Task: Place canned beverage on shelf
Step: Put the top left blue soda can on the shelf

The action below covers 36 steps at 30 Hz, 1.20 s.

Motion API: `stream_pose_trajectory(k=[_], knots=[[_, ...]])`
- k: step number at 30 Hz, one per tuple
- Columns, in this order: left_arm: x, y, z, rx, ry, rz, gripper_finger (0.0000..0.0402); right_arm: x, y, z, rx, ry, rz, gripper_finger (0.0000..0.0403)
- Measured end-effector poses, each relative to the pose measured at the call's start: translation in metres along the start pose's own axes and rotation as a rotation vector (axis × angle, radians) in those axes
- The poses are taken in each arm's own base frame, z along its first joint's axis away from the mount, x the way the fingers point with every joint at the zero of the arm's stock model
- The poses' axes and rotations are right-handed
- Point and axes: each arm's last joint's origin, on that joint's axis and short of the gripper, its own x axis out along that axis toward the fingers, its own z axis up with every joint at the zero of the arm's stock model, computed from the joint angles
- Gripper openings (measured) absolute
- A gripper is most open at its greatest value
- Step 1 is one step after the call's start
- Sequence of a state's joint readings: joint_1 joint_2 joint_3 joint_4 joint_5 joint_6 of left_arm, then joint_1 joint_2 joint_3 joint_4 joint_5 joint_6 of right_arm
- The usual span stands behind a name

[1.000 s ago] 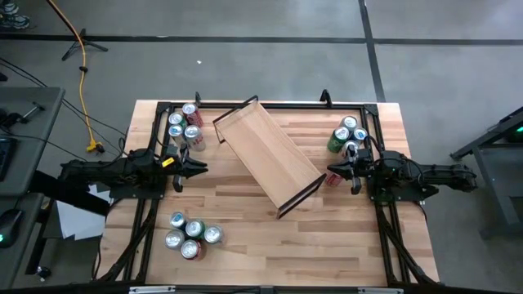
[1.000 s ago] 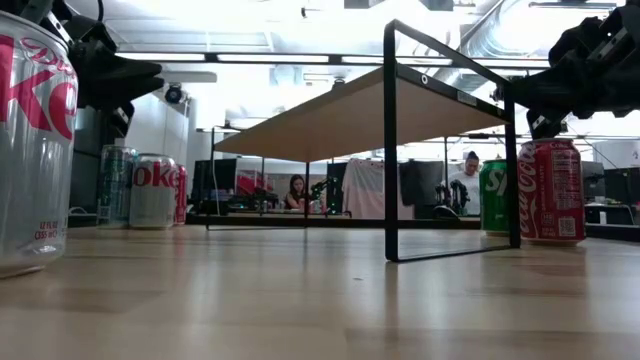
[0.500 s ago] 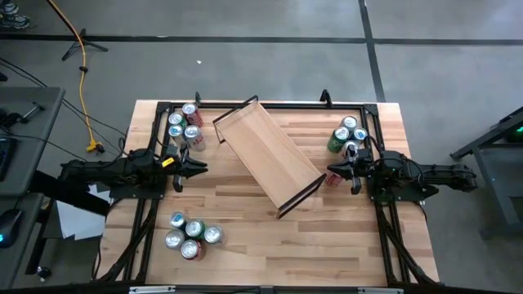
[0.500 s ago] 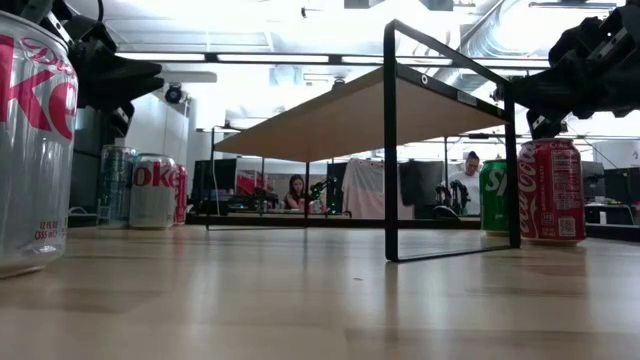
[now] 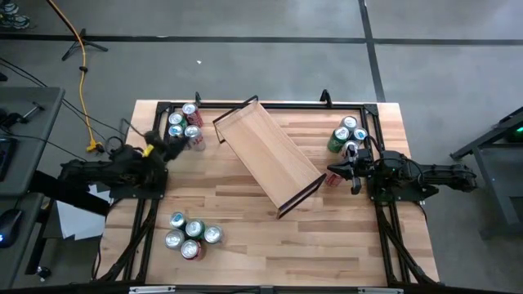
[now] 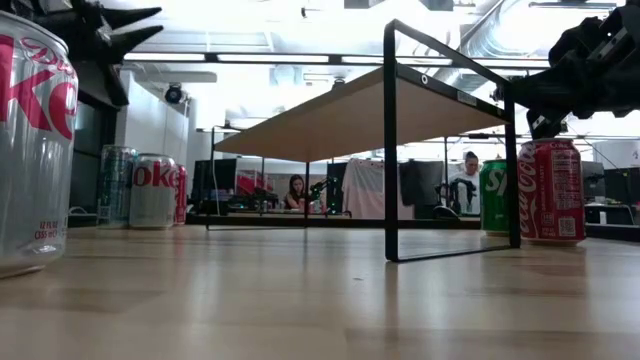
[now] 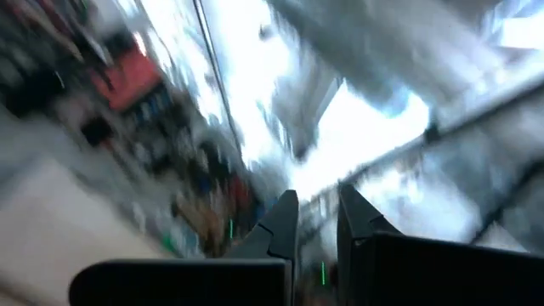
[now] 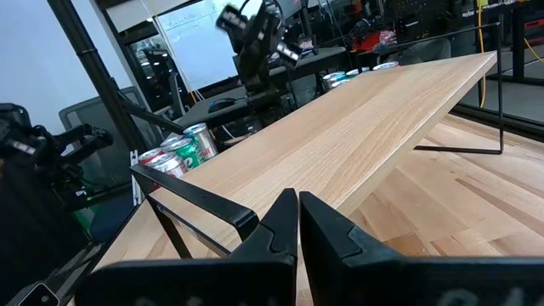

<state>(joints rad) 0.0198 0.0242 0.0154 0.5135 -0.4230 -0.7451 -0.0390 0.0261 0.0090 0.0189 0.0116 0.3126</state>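
Note:
The pale-wood shelf (image 5: 270, 155) on its black frame stands slantwise on the table, from far left to near right; it also shows in the low view (image 6: 350, 115) and the right wrist view (image 8: 357, 136). A red cola can (image 6: 550, 190) stands upright on the table by the shelf's right end. My right gripper (image 5: 330, 171) hovers just above that can (image 5: 333, 180), shut and empty (image 8: 297, 197). My left gripper (image 5: 176, 142) is open and empty, raised near the far-left cluster of cans (image 5: 185, 126); its fingers show spread in the low view (image 6: 150, 27) and the left wrist view (image 7: 314, 200).
A cluster of cans stands at the near left (image 5: 192, 233), one of them a silver diet cola can close to the low camera (image 6: 30, 140). Another cluster stands at the far right (image 5: 350, 135), with a green can (image 6: 493, 195). People sit in the room beyond the table.
My left gripper has swung from the table's left middle toward the far left cluster of cans, has risen and has tipped upward; it is blurred by the motion. The shelf and the cans have kept their places.

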Motion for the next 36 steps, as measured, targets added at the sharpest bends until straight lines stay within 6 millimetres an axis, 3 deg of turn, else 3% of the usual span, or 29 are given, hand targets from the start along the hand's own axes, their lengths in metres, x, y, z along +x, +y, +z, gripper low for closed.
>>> stream_pose_trajectory(k=[5,11,17,22,26,29,36], knots=[[0.018,-0.024,0.017,0.106,-0.039,0.047,0.0038,0.000,0.000,0.000,0.000,0.000,0.000,0.0000],[0.073,-0.058,0.030,0.300,0.167,0.264,0.0125,0.000,0.000,0.000,0.000,0.000,0.000,0.0000],[0.124,-0.079,0.059,0.536,0.414,0.638,0.0206,0.000,0.000,0.000,0.000,0.001,0.000,0.0000],[0.142,-0.089,0.090,0.585,0.591,0.960,0.0251,0.000,0.000,0.000,0.000,0.001,0.000,0.0000],[0.144,-0.087,0.104,0.535,0.697,1.245,0.0260,0.000,0.000,0.000,0.000,0.000,0.000,0.0000],[0.142,-0.074,0.106,0.509,0.767,1.427,0.0257,0.000,0.000,0.000,0.000,0.001,0.000,0.0000],[0.138,-0.035,0.095,0.484,0.943,1.637,0.0253,0.000,0.000,0.000,0.000,0.000,0.000,0.0000]])
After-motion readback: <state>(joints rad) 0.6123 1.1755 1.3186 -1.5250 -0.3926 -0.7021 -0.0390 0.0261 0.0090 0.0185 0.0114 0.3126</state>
